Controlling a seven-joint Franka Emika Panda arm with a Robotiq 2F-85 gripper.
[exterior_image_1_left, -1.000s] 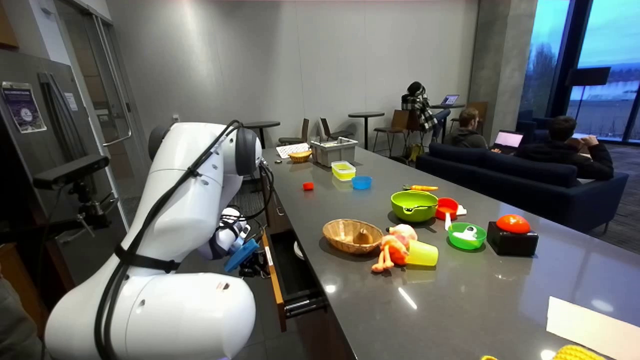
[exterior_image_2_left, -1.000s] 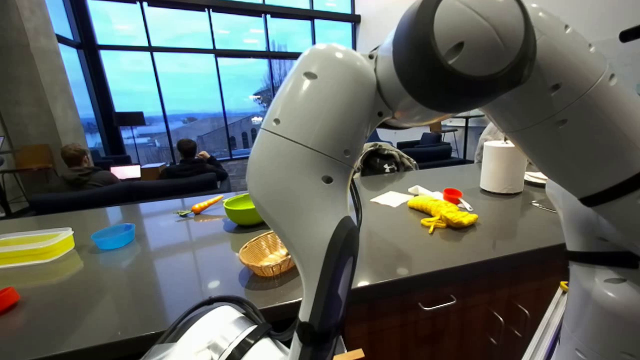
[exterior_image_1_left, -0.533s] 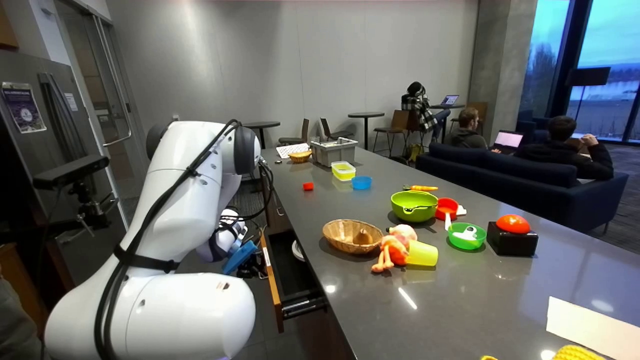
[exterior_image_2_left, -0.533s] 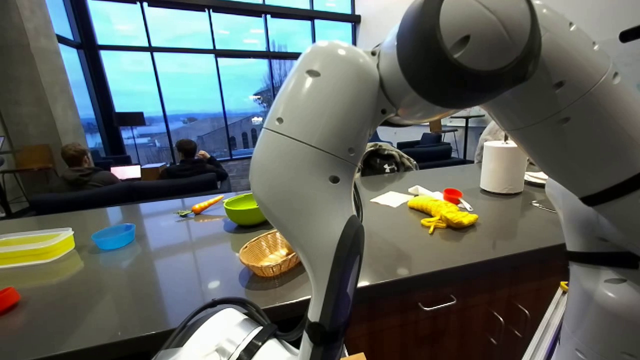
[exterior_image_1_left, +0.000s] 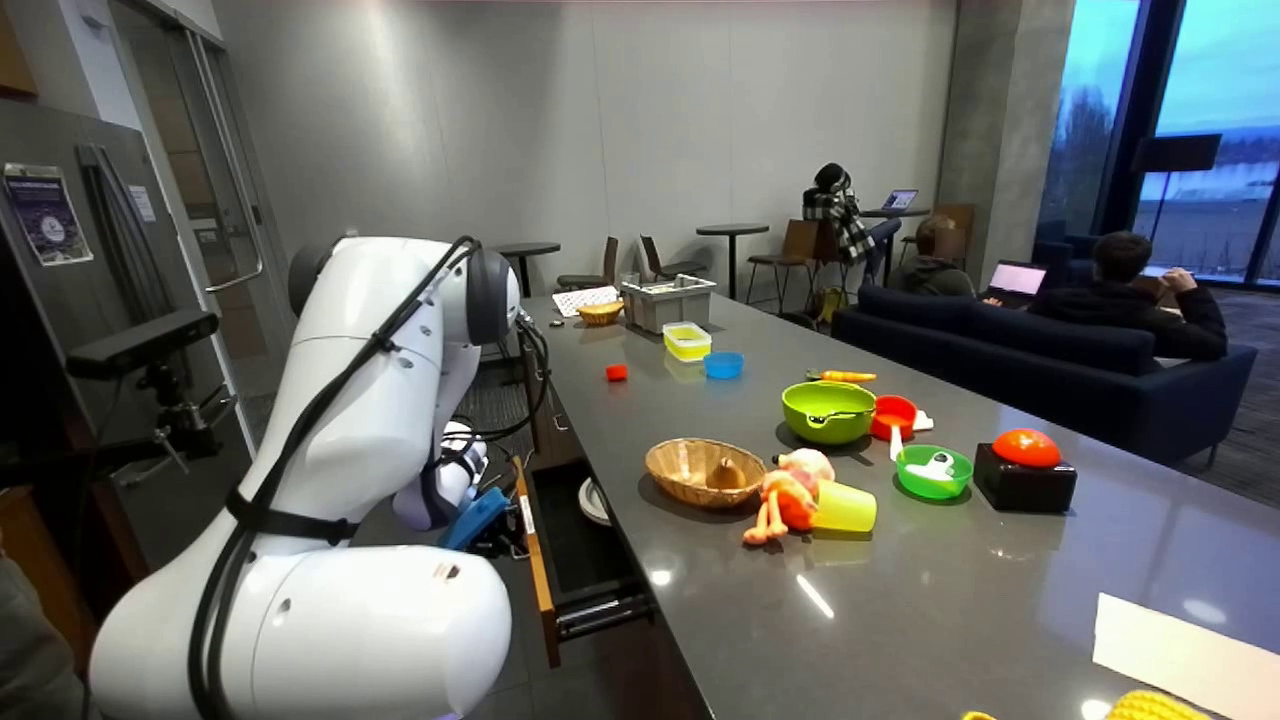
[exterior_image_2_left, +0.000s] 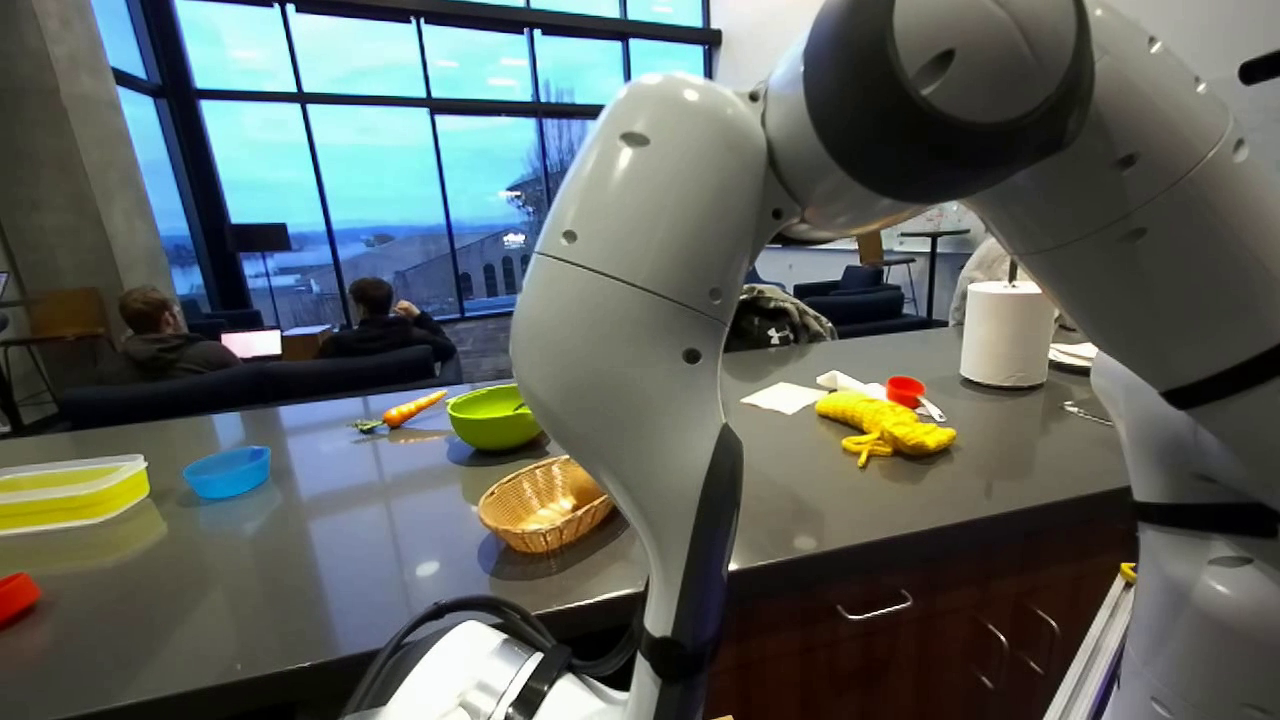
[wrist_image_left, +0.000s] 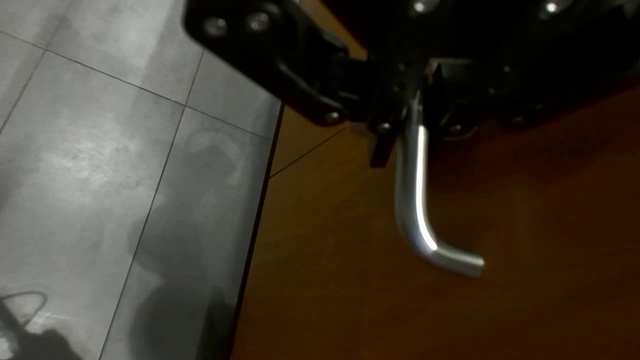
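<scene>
And there's the gripper (wrist_image_left: 411, 120), pinching the metal bow handle (wrist_image_left: 412, 200) on the outer face of the wooden drawer (exterior_image_1_left: 539, 578), which stands pulled out! Danger here: an off-line tug could skew the drawer on its runner (exterior_image_1_left: 602, 615), or the smooth handle could slip free.

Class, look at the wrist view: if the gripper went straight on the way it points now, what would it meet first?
Most likely the wooden drawer front: it lies behind the metal handle that the gripper is closed on, though the depth between them is hard to judge.
</scene>
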